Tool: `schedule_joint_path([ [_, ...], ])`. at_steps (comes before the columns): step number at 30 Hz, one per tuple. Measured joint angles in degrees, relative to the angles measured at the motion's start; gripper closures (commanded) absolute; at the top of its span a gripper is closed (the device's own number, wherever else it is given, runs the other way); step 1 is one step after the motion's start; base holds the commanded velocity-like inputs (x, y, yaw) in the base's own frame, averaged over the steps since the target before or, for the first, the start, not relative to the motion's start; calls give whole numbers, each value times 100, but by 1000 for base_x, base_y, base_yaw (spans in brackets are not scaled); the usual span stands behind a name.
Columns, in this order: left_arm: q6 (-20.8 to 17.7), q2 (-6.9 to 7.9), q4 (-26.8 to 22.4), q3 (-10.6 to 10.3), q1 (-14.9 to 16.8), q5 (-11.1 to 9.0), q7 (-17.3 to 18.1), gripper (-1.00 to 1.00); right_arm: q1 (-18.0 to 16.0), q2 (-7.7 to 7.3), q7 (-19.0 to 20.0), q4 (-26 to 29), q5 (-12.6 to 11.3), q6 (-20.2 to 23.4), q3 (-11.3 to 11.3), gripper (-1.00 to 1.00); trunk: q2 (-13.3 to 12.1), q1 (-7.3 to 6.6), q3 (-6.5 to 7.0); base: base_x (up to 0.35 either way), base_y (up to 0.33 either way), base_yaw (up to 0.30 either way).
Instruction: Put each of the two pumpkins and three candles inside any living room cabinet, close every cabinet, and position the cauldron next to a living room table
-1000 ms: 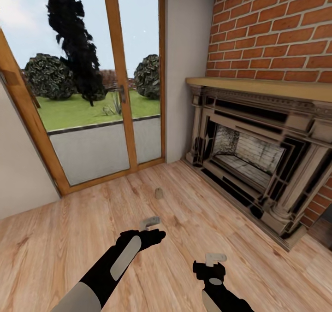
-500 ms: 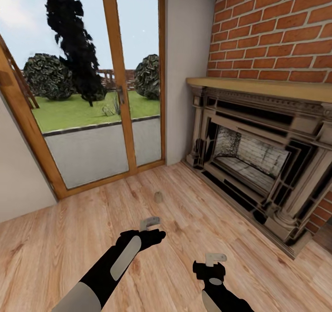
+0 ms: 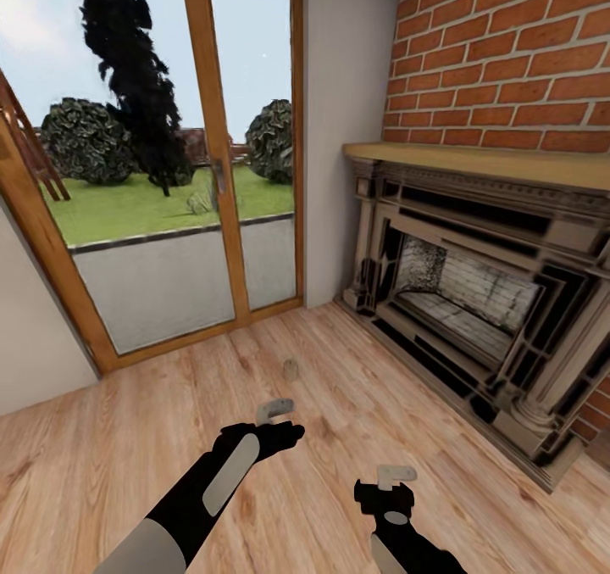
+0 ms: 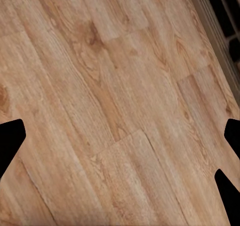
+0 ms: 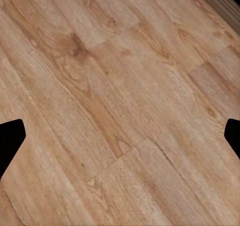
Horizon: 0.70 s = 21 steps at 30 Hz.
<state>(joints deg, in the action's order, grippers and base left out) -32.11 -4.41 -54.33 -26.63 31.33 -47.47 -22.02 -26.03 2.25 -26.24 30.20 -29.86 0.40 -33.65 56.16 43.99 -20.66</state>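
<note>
Floorboards [image 3: 356, 387] of pale wood run from the glass patio doors [image 3: 169, 175] to the brick fireplace [image 3: 474, 303], whose firebox holds nothing I can make out. No writing or label can be read anywhere. One small tan candle [image 3: 291, 370] stands upright on the floor, between the doors and the hearth, just ahead of the left hand [image 3: 275, 409]. Left hand and right hand [image 3: 396, 475] hang over bare boards, fingers spread wide, gripping nothing. Shrubs and lawn lie beyond the glass.
</note>
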Motion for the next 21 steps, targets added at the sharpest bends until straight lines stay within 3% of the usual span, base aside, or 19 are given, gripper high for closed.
schedule_joint_path([
  [21,0,0,0,10,0,0,0,-100,0,0,0,3,0,0,0,-100,0,0,0,166,0,0],
])
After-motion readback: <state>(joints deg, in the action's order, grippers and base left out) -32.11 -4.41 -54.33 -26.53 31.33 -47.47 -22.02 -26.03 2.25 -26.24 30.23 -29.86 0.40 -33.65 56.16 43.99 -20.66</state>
